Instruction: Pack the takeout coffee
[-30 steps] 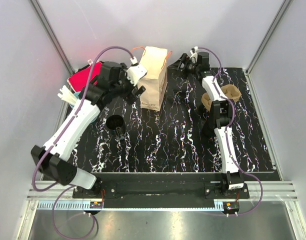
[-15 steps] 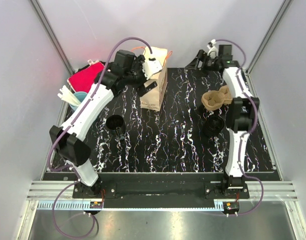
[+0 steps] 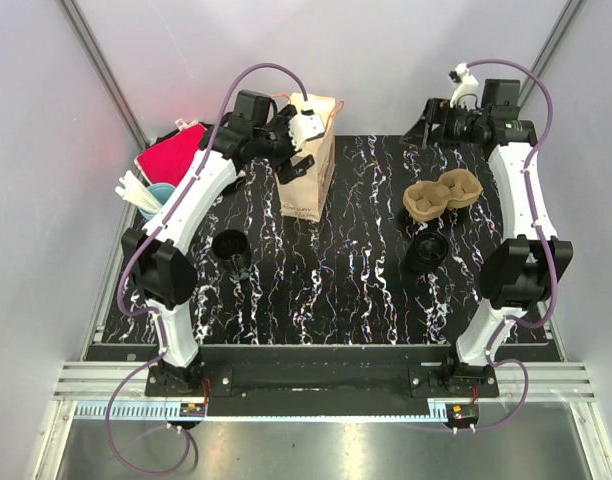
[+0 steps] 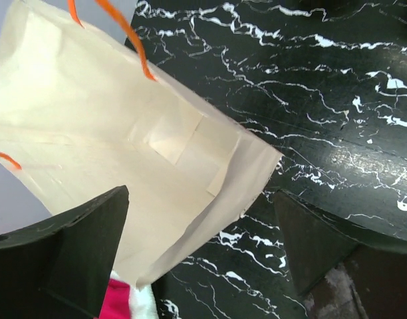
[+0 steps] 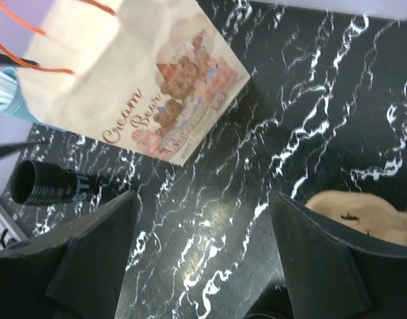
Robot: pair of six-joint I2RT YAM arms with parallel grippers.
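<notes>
The cream paper bag [image 3: 313,160] with orange handles stands at the back of the marble table; its printed side shows in the right wrist view [image 5: 134,76]. A black coffee cup [image 3: 230,246] stands on the left and shows lying across the right wrist view [image 5: 49,183]. Another black cup [image 3: 426,251] stands on the right, just in front of the brown pulp cup carrier [image 3: 443,194]. My left gripper [image 3: 294,168] hovers open against the bag's left side [image 4: 104,146], with nothing between its fingers [image 4: 80,256]. My right gripper [image 3: 429,126] hangs open and empty, high at the back right.
A pink-red item [image 3: 172,154] and a light blue cup with white sticks [image 3: 149,194] sit at the back left edge. Grey walls close in on three sides. Purple cables loop over both arms.
The right arm has lifted. The left gripper slid to the bag's upper left side. The right arm swung to the back right corner, uncovering the carrier and the right cup.
</notes>
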